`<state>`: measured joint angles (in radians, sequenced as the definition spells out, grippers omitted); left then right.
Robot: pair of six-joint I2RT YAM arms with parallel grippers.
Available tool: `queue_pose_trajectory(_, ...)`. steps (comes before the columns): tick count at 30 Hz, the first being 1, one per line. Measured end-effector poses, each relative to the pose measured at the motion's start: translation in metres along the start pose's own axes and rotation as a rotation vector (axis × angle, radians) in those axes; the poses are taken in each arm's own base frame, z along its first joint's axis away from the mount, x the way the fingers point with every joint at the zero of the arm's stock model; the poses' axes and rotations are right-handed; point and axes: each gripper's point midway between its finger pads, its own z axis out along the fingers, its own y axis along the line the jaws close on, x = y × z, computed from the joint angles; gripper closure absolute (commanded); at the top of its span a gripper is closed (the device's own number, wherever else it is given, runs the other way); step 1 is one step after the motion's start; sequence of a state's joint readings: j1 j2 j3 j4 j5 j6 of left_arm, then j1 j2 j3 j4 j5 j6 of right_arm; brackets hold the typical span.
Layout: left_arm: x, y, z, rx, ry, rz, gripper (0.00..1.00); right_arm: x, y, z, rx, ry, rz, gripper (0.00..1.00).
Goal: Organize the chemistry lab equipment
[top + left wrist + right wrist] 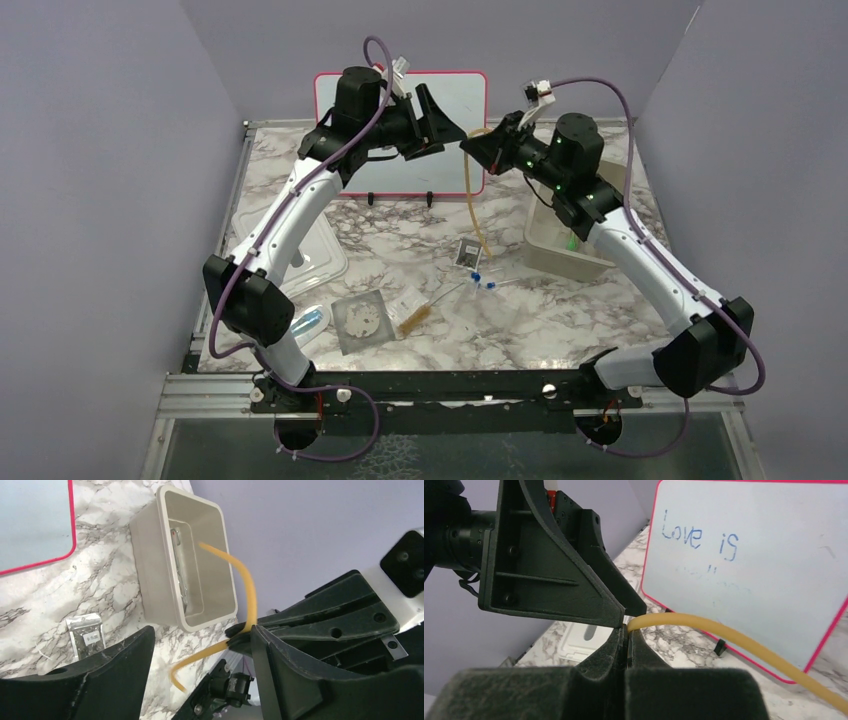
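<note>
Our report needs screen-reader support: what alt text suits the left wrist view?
The right pincer clamps amber tubing that arcs in front of an open beige bin. The left pincer stands open in the foreground, above a marble table with a packet.

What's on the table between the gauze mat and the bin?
Top view shows the bristle brush, a clear packet, blue-capped pieces and a small silver packet there.

The whiteboard (465, 100) stands at the back, bin (560, 262) right, lid (320, 265) left, gauze mat (360, 320) nearest.

The whiteboard (769, 580) reads "Love is" in blue marker.
</note>
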<state>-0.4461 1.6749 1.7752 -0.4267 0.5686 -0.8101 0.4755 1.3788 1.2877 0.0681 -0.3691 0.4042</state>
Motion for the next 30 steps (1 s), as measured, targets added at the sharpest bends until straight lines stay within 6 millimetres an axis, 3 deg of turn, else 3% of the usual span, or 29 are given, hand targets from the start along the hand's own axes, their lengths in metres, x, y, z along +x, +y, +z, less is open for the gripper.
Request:
queue_pose_trajectory(7, -0.007, 0.0, -0.004, 0.008, -0.02, 0.044, 0.24, -0.043, -0.034, -0.016, 0.155, -0.073, -0.099, 0.99)
queue_pose_trajectory(14, -0.018, -0.012, -0.029, 0.022, -0.081, 0.132, 0.24, -0.096, -0.076, -0.045, 0.321, -0.147, -0.189, 0.99)
queue_pose_trajectory(18, -0.02, -0.008, -0.036, 0.015, -0.1, 0.148, 0.24, -0.109, -0.107, -0.063, 0.424, -0.163, -0.227, 1.0)
queue_pose_trajectory(21, -0.018, 0.002, -0.034, -0.004, -0.093, 0.14, 0.24, -0.101, -0.135, -0.077, 0.512, -0.144, -0.231, 0.99)
queue_pose_trajectory(25, -0.016, 0.011, -0.033, -0.022, -0.086, 0.128, 0.24, -0.074, -0.167, -0.098, 0.625, -0.086, -0.212, 0.99)
queue_pose_trajectory(30, -0.014, 0.016, -0.033, -0.029, -0.082, 0.125, 0.24, -0.03, -0.179, -0.121, 0.692, -0.018, -0.176, 0.99)
